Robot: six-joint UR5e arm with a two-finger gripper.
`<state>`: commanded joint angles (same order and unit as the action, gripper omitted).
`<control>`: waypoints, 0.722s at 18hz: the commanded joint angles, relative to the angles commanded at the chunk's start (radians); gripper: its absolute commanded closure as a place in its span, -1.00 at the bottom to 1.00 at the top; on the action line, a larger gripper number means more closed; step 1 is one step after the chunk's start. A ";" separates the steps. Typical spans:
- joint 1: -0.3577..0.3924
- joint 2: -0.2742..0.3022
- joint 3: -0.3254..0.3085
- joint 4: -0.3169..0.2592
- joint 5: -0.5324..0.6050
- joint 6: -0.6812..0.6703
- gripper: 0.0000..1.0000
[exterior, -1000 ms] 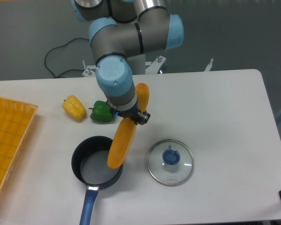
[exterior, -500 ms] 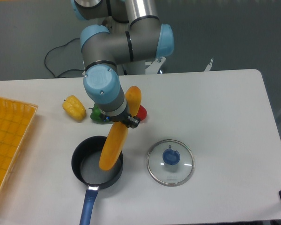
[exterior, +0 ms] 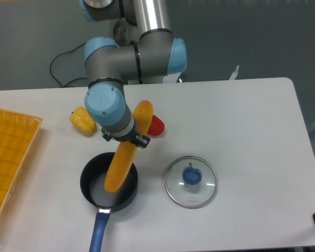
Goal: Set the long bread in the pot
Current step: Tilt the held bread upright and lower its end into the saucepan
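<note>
One arm: grey-and-blue UR5e arm [exterior: 131, 52] reaches down over the white table [exterior: 241, 115]; wrist has shifted left and toward the pot over the last second.
Tray: yellow-orange mesh tray [exterior: 5, 157] at the left table edge, not involved.
Pot: small round black saucepan with grey inside and straight blue handle [exterior: 94, 184], handle pointing at the near edge; has not moved.
Bread: smooth orange-yellow elongated loaf [exterior: 125, 152], tilted steeply; upper end sticks out above the gripper, lower end now inside the pot rim over the grey floor. A second ago that end hung over the right rim, so it has travelled left and down.
Lid: round glass lid with blue knob [exterior: 191, 181] lies flat just right of the pot, apart from it, untouched.
Gripper: two-finger gripper [exterior: 130, 138] pinches the loaf around its middle; fingers mostly hidden under the wrist.
Peppers: yellow pepper [exterior: 82, 120] left of the arm; red one [exterior: 156, 125] now uncovered behind the loaf; the green one is hidden by the wrist.
Meaning: transport looks nearly done. Judgement: lower a bit, release; loaf is longer than the pot is wide, so expect it to lean on the rim.
</note>
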<state>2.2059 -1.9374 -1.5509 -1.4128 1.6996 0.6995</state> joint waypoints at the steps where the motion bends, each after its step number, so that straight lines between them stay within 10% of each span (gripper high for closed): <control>1: -0.003 -0.005 0.002 0.002 0.000 -0.006 0.02; 13: -0.014 -0.022 0.006 0.002 0.000 -0.012 -0.03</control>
<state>2.1921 -1.9589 -1.5447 -1.4113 1.6996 0.6872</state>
